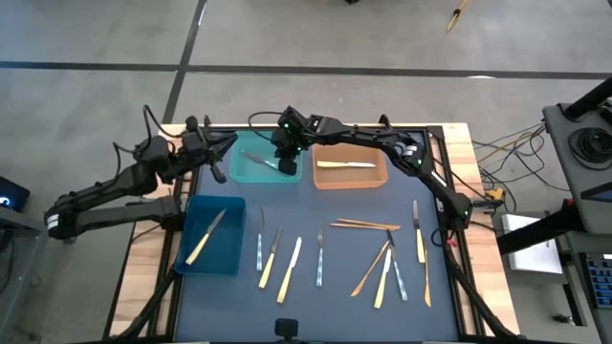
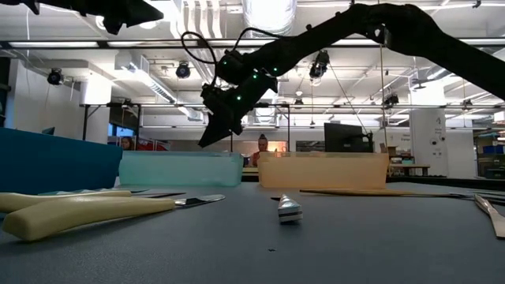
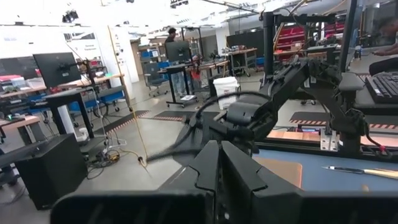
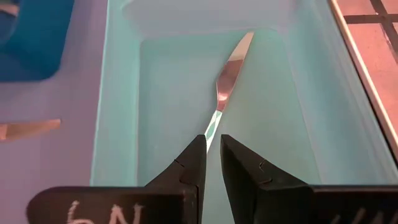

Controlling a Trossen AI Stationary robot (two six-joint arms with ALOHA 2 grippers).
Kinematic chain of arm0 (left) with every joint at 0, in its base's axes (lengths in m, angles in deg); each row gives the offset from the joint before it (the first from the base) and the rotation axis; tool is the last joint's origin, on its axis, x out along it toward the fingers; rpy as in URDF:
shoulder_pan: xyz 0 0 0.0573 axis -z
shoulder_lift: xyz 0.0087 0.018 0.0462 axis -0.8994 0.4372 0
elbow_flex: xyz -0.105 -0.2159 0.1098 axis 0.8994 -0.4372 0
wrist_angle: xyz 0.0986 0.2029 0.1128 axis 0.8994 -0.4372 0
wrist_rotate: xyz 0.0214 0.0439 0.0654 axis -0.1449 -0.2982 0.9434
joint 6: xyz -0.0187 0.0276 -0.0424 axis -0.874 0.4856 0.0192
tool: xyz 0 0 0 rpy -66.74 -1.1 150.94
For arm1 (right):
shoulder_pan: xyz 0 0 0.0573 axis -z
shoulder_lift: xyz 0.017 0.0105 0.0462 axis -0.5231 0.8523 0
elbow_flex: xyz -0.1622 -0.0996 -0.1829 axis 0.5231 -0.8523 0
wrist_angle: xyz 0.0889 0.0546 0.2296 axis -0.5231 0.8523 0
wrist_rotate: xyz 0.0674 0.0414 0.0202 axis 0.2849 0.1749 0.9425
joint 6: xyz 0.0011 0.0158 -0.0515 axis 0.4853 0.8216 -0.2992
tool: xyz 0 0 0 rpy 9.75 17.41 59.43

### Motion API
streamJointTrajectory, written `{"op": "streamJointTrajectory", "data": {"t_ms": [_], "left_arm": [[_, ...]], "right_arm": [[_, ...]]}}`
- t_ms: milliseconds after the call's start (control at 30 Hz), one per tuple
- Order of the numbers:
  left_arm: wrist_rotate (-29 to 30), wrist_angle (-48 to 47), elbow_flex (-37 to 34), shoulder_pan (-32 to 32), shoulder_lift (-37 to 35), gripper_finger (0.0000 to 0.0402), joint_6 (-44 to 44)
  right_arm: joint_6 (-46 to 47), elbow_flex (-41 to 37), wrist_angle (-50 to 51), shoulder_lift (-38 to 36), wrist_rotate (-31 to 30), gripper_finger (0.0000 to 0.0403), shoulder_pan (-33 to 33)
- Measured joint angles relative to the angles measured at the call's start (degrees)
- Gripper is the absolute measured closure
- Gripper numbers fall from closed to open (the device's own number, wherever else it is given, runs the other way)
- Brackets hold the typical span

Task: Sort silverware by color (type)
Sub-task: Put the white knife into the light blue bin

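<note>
Now right pincer (image 4: 211, 163) is empty above silver knife (image 4: 227, 84) lying in teal bin (image 4: 118, 112)

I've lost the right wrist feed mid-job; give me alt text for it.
The right pincer, fingers nearly together, is empty above a silvery knife lying in the pale teal bin, blade pointing at the bin's far wall. A darker blue bin and part of a tan utensil show beside it.

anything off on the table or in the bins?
Nothing damaged or spilled. A silvery grey knife lies loose in the teal plastic bin. Loose silverware still lies unsorted on the mat.
</note>
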Motion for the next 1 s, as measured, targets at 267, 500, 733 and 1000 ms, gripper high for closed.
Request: {"op": "streamJointTrajectory", "data": {"t_ms": [267,500,733,1000], "left_arm": [[-0.02,-0.81,-0.02,0.00,3.83,0.0402,-2.64],[-0.04,-0.76,0.00,0.00,8.33,0.0401,-4.66],[-0.73,-3.59,2.72,0.00,14.32,0.0401,-8.20],[-0.98,-11.81,8.49,0.00,22.83,0.0401,-7.50]], "right_arm": [[0.18,0.00,3.46,-6.10,-0.05,0.0365,-0.27],[0.15,0.00,10.10,-13.38,-0.03,0.0365,-1.17],[-0.51,-5.16,12.03,-21.86,-0.02,0.0365,-3.79],[-0.29,-19.83,5.58,-33.78,0.00,0.0365,-7.62]]}}
